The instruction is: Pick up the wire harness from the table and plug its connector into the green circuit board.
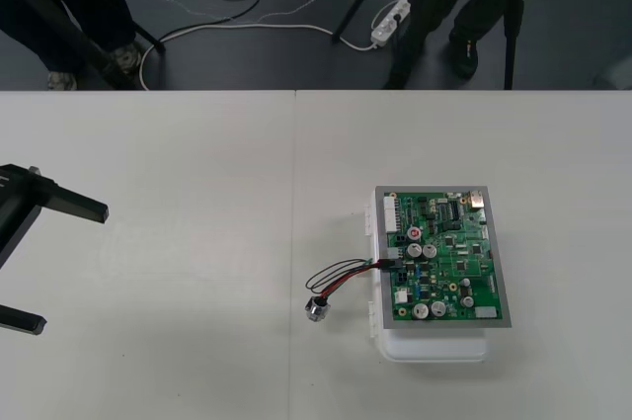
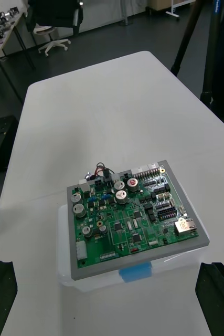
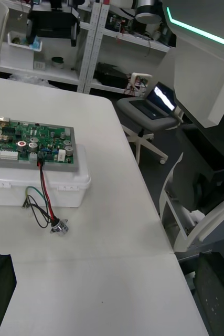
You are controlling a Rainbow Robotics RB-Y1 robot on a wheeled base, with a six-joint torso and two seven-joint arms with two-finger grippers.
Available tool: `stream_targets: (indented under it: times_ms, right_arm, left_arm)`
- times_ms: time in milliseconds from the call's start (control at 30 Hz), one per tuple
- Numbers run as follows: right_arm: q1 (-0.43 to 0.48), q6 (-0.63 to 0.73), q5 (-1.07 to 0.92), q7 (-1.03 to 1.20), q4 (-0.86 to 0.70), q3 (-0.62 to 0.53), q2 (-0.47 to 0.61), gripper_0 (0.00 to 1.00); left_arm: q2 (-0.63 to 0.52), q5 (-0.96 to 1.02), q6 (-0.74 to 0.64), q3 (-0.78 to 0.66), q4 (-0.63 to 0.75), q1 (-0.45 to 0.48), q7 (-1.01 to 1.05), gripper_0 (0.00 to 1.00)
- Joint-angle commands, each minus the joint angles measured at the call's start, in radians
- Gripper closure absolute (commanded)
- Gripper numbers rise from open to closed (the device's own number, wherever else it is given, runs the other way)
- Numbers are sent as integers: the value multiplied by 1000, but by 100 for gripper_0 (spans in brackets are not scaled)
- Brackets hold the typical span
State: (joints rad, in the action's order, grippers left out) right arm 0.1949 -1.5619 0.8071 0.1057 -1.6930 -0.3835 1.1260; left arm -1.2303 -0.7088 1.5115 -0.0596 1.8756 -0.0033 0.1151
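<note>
Hands both gape empty: the left hand [image 1: 74,267] waits at the tabletop's [image 1: 197,193] left side, and the right hand [image 2: 109,265] hovers near the board [image 1: 449,257]. The wire harness [image 1: 341,277] looks light and limp and is best gripped by its stiff plug [image 1: 392,264], which seems seated in the board's edge. Its metal socket [image 1: 318,308] lies on the tabletop beside the white box [image 1: 434,346] beneath the board, contents hidden.
</note>
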Motion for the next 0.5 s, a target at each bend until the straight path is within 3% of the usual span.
stream_targets:
  times_ms: [33,500]
  right_arm:
    - [32,-9,-28,-72,-22,-38,40,0]
    - [32,-9,-28,-285,-40,-28,32,0]
  left_arm:
    - [-67,25,-54,-28,27,20,58,0]
    - [-43,-21,-42,-28,4,62,49,0]
